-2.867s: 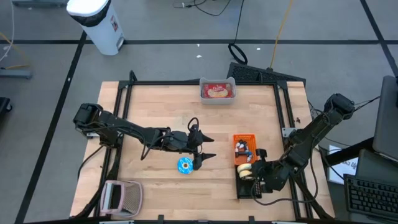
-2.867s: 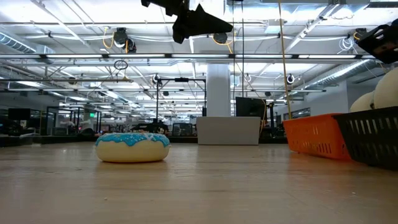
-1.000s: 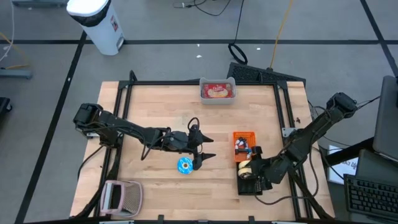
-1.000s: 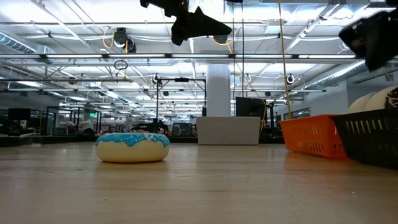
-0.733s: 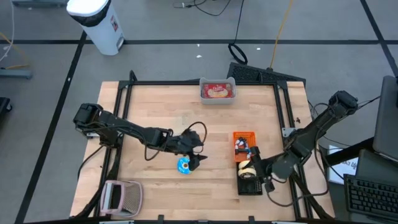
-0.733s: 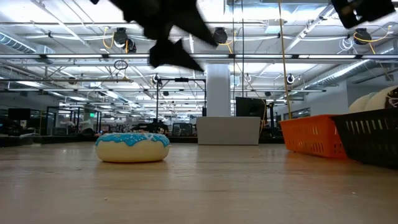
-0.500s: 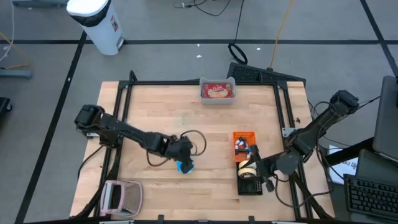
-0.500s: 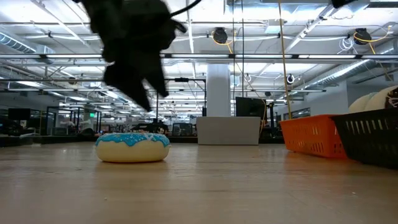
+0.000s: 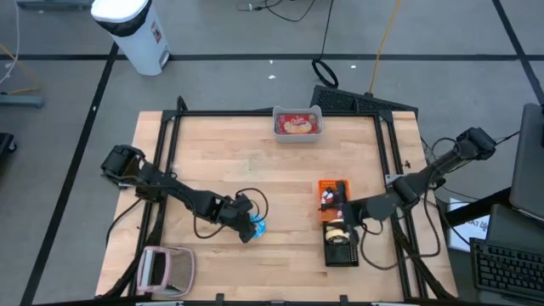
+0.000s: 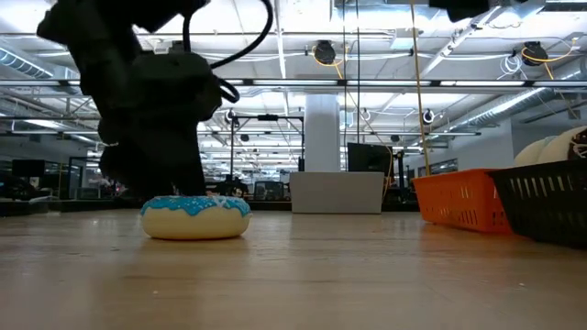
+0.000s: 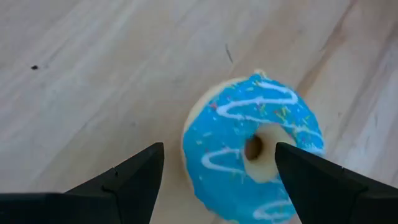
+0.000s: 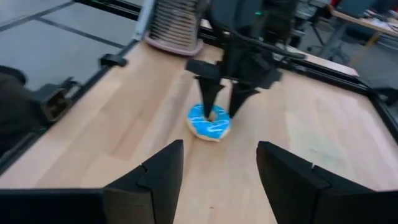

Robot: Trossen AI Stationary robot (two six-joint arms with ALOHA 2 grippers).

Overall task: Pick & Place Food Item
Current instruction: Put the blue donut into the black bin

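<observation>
While the right gripper rose part open from the black basket, the left gripper straddled, fingers apart, the round blue-iced doughnut on pale wood

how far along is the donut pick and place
Partway. Two donuts already lie in the black basket; the blue-iced donut lies flat on the table. In hand: the left end effector is open just above it, fingers straddling it, not gripping. Left: close, lift, carry, set down. The right end effector is rising, part open, near the orange basket.
</observation>
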